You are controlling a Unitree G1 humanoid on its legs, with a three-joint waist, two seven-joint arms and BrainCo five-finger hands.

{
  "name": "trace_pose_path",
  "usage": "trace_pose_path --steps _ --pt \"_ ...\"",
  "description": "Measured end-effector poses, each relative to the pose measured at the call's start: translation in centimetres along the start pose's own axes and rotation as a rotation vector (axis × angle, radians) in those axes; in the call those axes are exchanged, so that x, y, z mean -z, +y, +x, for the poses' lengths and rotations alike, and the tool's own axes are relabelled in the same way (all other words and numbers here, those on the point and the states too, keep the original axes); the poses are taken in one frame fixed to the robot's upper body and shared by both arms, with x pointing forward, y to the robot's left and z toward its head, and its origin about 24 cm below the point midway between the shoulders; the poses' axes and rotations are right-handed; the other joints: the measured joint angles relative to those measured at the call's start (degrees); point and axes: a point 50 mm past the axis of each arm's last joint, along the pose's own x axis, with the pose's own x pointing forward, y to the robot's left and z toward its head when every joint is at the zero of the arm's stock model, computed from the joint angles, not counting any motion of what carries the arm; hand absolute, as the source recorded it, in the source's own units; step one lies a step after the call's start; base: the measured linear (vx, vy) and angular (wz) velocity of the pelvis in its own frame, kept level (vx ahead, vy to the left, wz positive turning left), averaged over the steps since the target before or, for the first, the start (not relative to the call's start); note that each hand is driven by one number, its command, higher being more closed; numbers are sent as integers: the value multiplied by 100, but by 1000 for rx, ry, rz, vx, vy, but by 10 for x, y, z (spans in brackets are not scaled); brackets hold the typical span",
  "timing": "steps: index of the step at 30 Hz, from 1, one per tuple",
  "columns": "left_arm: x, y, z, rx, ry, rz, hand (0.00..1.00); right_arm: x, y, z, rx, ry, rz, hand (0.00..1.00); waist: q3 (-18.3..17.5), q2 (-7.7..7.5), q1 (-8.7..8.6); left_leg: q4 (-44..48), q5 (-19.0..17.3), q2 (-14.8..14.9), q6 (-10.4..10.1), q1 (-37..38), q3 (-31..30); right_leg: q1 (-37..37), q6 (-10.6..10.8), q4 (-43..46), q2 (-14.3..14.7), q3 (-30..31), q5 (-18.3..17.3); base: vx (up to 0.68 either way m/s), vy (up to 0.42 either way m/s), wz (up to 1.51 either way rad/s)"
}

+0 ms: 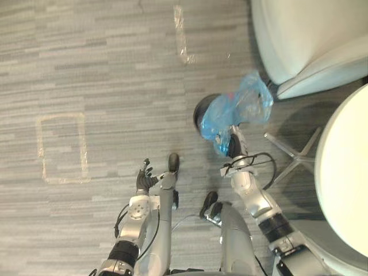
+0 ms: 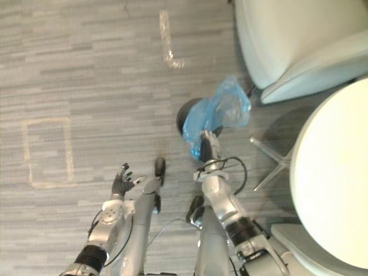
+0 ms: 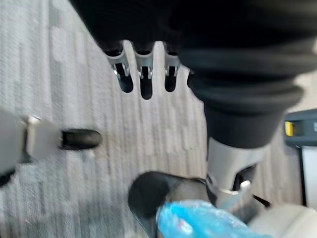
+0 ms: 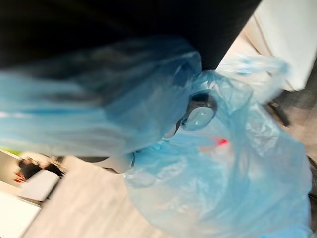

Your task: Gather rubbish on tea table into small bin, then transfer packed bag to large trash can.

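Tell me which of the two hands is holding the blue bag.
The right hand: its fingers are curled into the blue bag. The left hand is open and empty above the floor.

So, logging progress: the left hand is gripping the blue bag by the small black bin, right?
No, the right hand is gripping the blue bag by the small black bin; the left eye view shows it. The left hand is open.
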Motion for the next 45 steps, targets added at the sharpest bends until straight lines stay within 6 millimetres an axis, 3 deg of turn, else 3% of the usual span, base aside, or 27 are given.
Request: trace_pose_path --steps 5,14,18,26,30,37,45 --pt "27 -3 -14 61 93 73 0 20 10 -26 -106 83 37 100 -413 -41 -145 -923 210 8 -46 1021 -96 1025 63 -1074 233 -47 318 123 -27 -3" --pt "30 8 -22 98 80 173 0 37 3 -41 -206 121 46 100 -1031 19 -182 -1456 266 23 -40 2085 -5 2250 167 -2365 453 316 870 60 -25 -19" --pt "15 -1 -23 159 8 185 0 36 -1 -44 -297 89 21 100 -1119 42 -215 -1463 258 64 -41 2319 114 2446 172 -2549 460 588 1017 -62 20 -30" --pt "-15 -20 -31 308 -150 257 0 23 -25 -42 -376 -31 -17 100 -1370 261 -321 -1502 47 206 -150 2450 80 2492 160 -2705 583 876 1159 -106 23 -18" --pt "-28 -25 -34 364 -228 295 0 19 -28 -42 -393 -42 25 100 -1492 253 -391 -1502 89 240 -115 2451 95 2568 159 -2896 630 921 1287 -20 0 -4" --pt "-45 -43 -33 448 -323 373 0 -5 -35 -26 -377 -153 78 100 -1560 206 -457 -1500 127 232 -85 2525 154 2659 162 -3006 632 1024 1393 26 -9 -7" --pt "-72 -67 -27 509 -444 421 0 -33 -28 -7 -410 -269 103 100 -1666 203 -472 -1502 161 308 -117 2527 127 2660 101 -3025 696 1033 1436 3 -4 -1"
